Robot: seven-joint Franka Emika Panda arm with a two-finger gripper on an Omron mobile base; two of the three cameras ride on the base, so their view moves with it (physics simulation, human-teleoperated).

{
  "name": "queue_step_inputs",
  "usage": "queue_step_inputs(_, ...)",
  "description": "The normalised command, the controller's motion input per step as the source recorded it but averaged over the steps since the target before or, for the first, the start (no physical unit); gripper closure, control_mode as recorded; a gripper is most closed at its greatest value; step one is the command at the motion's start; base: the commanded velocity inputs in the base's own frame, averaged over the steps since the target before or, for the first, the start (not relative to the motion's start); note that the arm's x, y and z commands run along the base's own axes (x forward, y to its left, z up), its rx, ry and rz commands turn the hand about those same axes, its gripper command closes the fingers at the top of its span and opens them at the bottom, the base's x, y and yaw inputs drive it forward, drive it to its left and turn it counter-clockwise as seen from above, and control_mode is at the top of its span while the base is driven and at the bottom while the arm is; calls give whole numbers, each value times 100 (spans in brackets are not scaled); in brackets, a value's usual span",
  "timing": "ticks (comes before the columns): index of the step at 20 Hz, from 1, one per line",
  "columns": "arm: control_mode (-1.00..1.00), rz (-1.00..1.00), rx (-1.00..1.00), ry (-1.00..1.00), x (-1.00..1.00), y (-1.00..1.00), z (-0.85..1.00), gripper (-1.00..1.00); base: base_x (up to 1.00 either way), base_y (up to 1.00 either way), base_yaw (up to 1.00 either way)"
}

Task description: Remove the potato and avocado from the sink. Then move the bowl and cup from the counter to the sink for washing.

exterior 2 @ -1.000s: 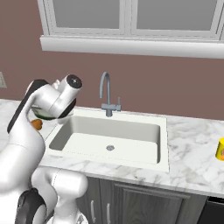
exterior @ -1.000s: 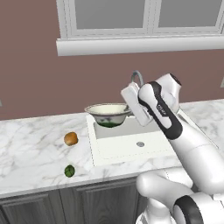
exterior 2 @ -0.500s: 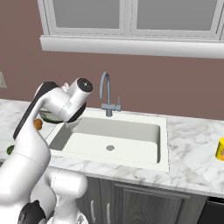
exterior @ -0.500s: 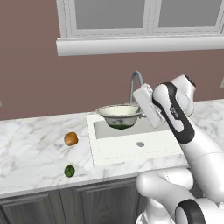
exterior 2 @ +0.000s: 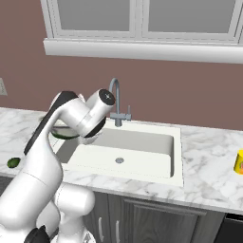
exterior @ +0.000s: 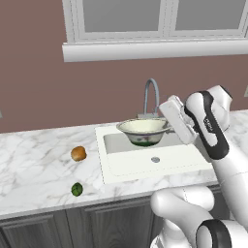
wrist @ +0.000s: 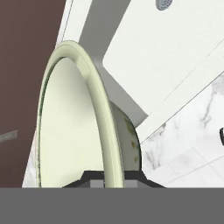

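My gripper (exterior: 168, 128) is shut on the right rim of the pale cream-green bowl (exterior: 143, 131) and holds it level in the air above the back of the white sink (exterior: 160, 167). In the hand view the bowl's rim (wrist: 94, 96) runs down between my fingertips (wrist: 92, 177), with the sink's floor and its grey drain (wrist: 164, 3) beyond. On the counter left of the sink lie the orange-brown potato (exterior: 78, 153) and, nearer the front edge, the dark green avocado (exterior: 76, 189). The yellow-orange cup (exterior 2: 238, 161) stands on the counter far right of the sink.
The grey gooseneck faucet (exterior: 151, 97) rises just behind the bowl. A brown wall and a white window sill (exterior: 145, 48) back the marble counter (exterior: 34, 164). Dark grey cabinet doors (exterior 2: 142, 218) run below the counter.
My arm has swung to the right with the bowl, carrying it from over the sink's left rim to over the basin, close in front of the faucet.
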Motion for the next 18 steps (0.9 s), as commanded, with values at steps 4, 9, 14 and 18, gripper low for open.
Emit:
queue_step_inputs(4,-100,18,0,0,-8,-37,0,100,0,0,0)
queue_step_inputs(9,-100,21,0,0,-3,-38,0,100,0,0,0)
queue_step_inputs(14,-100,22,0,0,-5,-42,0,100,0,0,0)
queue_step_inputs(18,-100,22,0,0,-15,-35,-1,100,0,0,0)
